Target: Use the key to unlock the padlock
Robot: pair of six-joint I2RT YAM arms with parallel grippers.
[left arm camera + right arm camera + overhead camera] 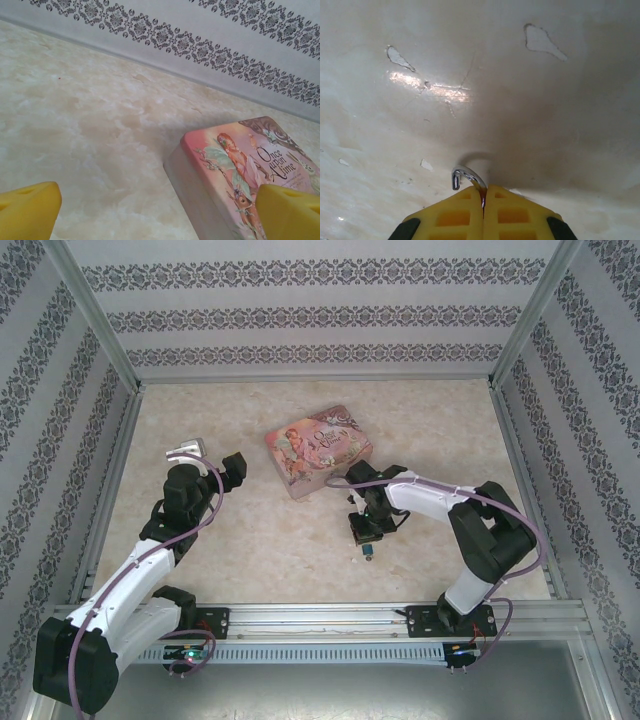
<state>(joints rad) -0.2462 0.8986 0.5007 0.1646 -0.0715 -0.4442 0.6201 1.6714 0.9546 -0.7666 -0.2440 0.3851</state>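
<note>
- 2 arms, 1 hand each, bases at near edge of desk (250, 540).
- L hand (232, 470): open, yellow fingers (30, 210) spread wide apart, raised over bare desk and pointing twd the tin; its R finger overlaps the tin's near corner in the L wrist view.
- Containers: 1, a pink tin (318, 448). It lies flat on the desk, approx. centre, turned at an angle, just R of the L hand and apart from it. Lid on and shut, fairy pic w/ "Once Upon a Time" on top. Contents hidden, can't tell what's inside.
- R hand (365, 532): pointing down at the desk just in front of the tin, not touching it. Fingers (455, 215) pressed together, gripping the padlock.
- Padlock (369, 551): 1, tiny. Blue body shows at the R hand's tip in the top view, on its near side. In the R wrist view a curved silver shackle (466, 175) comes out of the seam btwn the fingers, body hidden behind them. Can't tell if it touches the desk.
- Count: 1 tin, 1 padlock, 2 hands.
</note>
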